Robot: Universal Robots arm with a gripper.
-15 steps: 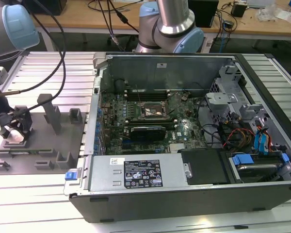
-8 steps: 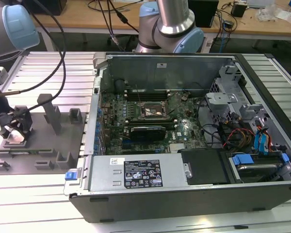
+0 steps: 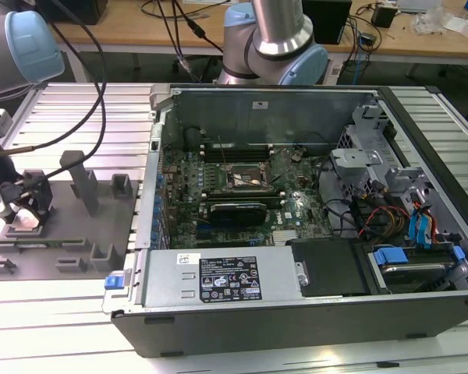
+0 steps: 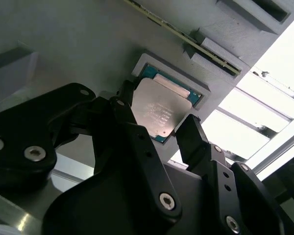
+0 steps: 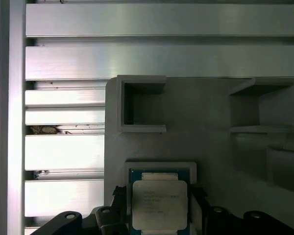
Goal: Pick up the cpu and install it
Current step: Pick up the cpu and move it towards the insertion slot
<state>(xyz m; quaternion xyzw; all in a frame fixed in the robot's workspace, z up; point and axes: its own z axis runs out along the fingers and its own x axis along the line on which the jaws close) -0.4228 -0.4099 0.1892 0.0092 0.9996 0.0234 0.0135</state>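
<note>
The cpu (image 4: 160, 108) is a flat square chip with a pale silvery top and a thin green rim. It lies in a shallow square recess of the grey fixture tray (image 3: 78, 241), also seen as cpu (image 5: 159, 204) in the first wrist view. My gripper (image 3: 19, 204) hangs low over that recess at the exterior view's left. In both wrist views the gripper (image 4: 157, 120) straddles the chip, one black finger (image 4: 123, 105) on each side, close to its edges; it looks open. The motherboard's dark socket (image 3: 246, 178) sits uncovered inside the case.
The open computer case (image 3: 421, 312) fills the exterior view's right half, with a long grey labelled box (image 3: 226, 276) along its near side, cables and drive cages. Grey posts and pockets (image 3: 84, 183) rise from the fixture tray. Ribbed aluminium table (image 3: 62, 327) lies all around.
</note>
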